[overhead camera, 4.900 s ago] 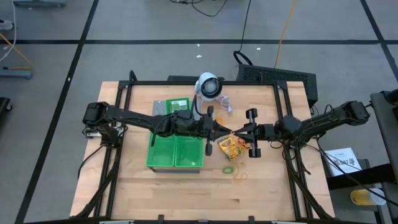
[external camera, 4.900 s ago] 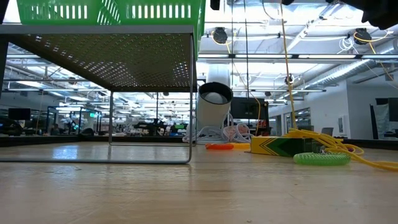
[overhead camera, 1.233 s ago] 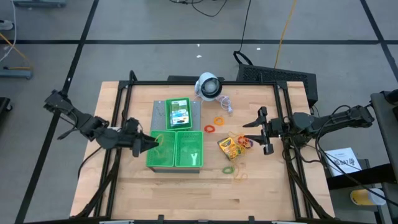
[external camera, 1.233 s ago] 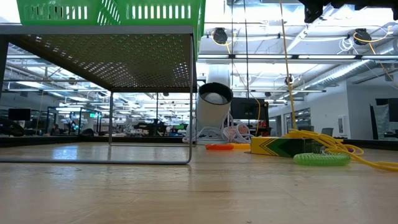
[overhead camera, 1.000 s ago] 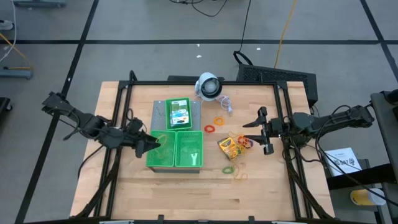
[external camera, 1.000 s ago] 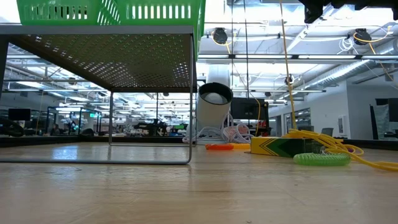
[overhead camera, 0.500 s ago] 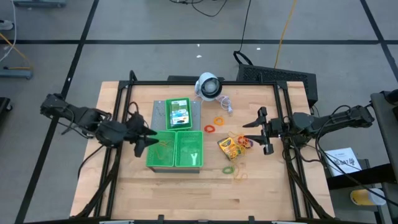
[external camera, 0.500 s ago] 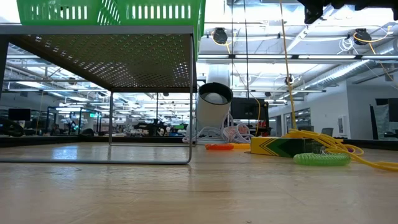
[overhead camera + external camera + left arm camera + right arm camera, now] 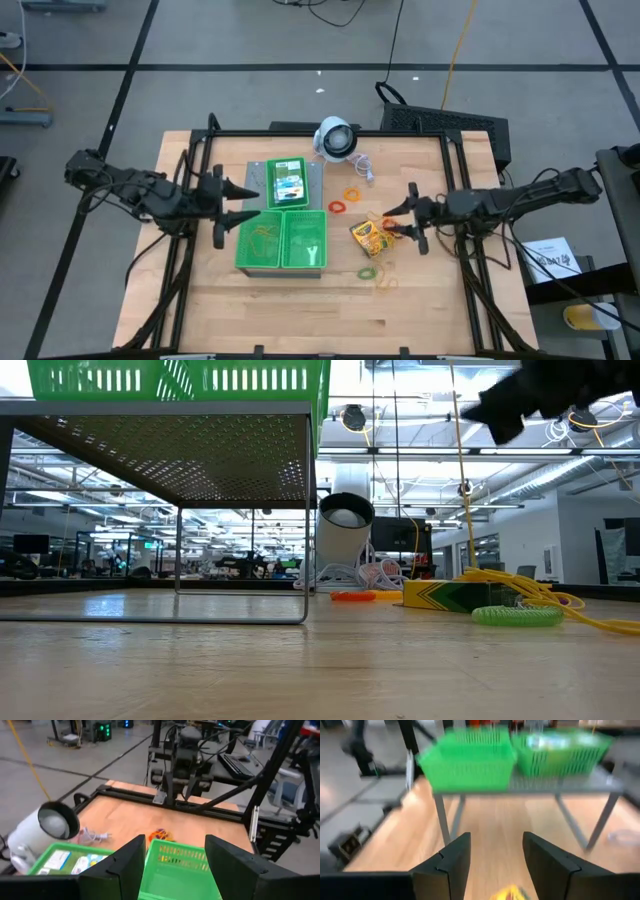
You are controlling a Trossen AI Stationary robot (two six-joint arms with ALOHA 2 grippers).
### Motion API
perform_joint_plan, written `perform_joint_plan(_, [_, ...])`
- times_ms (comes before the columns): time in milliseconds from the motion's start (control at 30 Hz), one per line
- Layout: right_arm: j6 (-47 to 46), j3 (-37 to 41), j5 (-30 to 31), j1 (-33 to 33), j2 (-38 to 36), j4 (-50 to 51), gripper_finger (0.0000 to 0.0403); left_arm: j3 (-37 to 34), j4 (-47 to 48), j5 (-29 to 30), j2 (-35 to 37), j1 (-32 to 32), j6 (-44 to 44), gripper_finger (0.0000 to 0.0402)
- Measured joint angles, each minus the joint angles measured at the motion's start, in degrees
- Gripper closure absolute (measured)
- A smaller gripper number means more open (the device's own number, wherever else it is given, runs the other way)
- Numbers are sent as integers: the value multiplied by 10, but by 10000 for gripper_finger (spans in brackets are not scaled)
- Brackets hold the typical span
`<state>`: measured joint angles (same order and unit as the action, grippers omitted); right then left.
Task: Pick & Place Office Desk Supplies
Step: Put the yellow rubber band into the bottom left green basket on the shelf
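1. While my left gripper [image 9: 236,201] hovers unclenched beside the green tray [image 9: 283,241] — empty.
2. My right gripper [image 9: 405,219] gapes, empty, just beside the crayon box [image 9: 367,236] on the table [image 9: 300,305].

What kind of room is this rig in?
Probably an open lab or workshop floor: the wooden table stands on grey floor taped with dark lines, and exposed ceiling ducts run above distant workstations.

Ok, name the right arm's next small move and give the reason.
Probably lower the right tool onto the crayon box and close on it. The tool is open and empty, hovering right beside the box, which lies outside the green trays among loose rubber bands.
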<state>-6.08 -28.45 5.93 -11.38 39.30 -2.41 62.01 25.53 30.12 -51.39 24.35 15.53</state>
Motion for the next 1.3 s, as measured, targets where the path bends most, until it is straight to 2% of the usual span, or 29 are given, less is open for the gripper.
perform_joint_plan(200, [-67, 29, -4, 0, 49, 26, 234, 0, -3, 23, -15, -1, -36, 188])
perform_joint_plan(300, [-99, 71, -41, 0, 68, 12, 234, 0, -4, 44, -27, -7, -45, 188])
perform_joint_plan(433, [-153, 124, -118, -12, 90, -101, 234, 0, -6, 60, -40, -23, -55, 188])
perform_joint_plan(533, [-162, 147, -120, -48, 109, -174, 234, -1, -6, 60, -49, -35, -55, 188])
perform_joint_plan(600, [-160, 148, -110, -76, 123, -197, 234, -1, -5, 60, -50, -41, -56, 188])
perform_joint_plan(767, [-174, 128, -42, -147, 167, -199, 234, -1, -21, 60, -50, -54, -62, 188])
perform_joint_plan(1033, [-232, 101, -13, -231, 275, -153, 234, -1, -34, 60, -50, -77, -72, 188])
perform_joint_plan(1300, [-277, 101, 49, -272, 378, -170, 234, -1, -36, 60, -50, -93, -42, 188])
